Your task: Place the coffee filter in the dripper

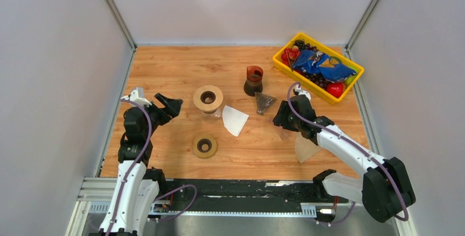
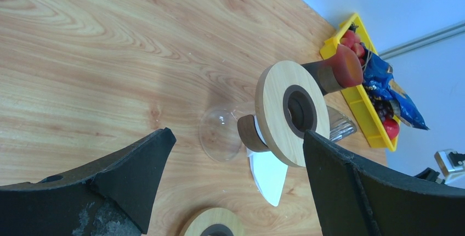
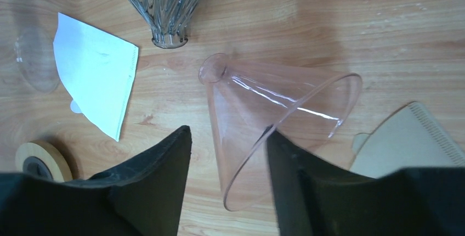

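Right gripper (image 3: 227,137) half-spread, straddling the rim of the clear dripper (image 3: 285,101), which lies tipped on the bench (image 3: 384,16); not pinching. White coffee filter (image 3: 96,74) flat near the dripper's narrow end. Left gripper (image 2: 238,136) spread wide.

Light is bright, even and diffuse, and we place its source overhead.

Top view: the table (image 1: 181,66) is evenly lit and sharp throughout. Shadows on it are short and soft-edged. The walls (image 1: 55,82) wash to pale grey.

Left wrist view: a broad pale sheen crosses the wood. The left gripper (image 2: 236,137) reads near-black, with little surface detail and soft edges. The yellow bin (image 2: 356,99) at the far end is slightly soft.

Right wrist view: we log 2 bright glare streaks on the clear cone (image 3: 274,110), plus a thin highlight along its rim. The white filter (image 3: 98,77) is close to blown out. The right gripper (image 3: 229,137) is dark and out of focus.
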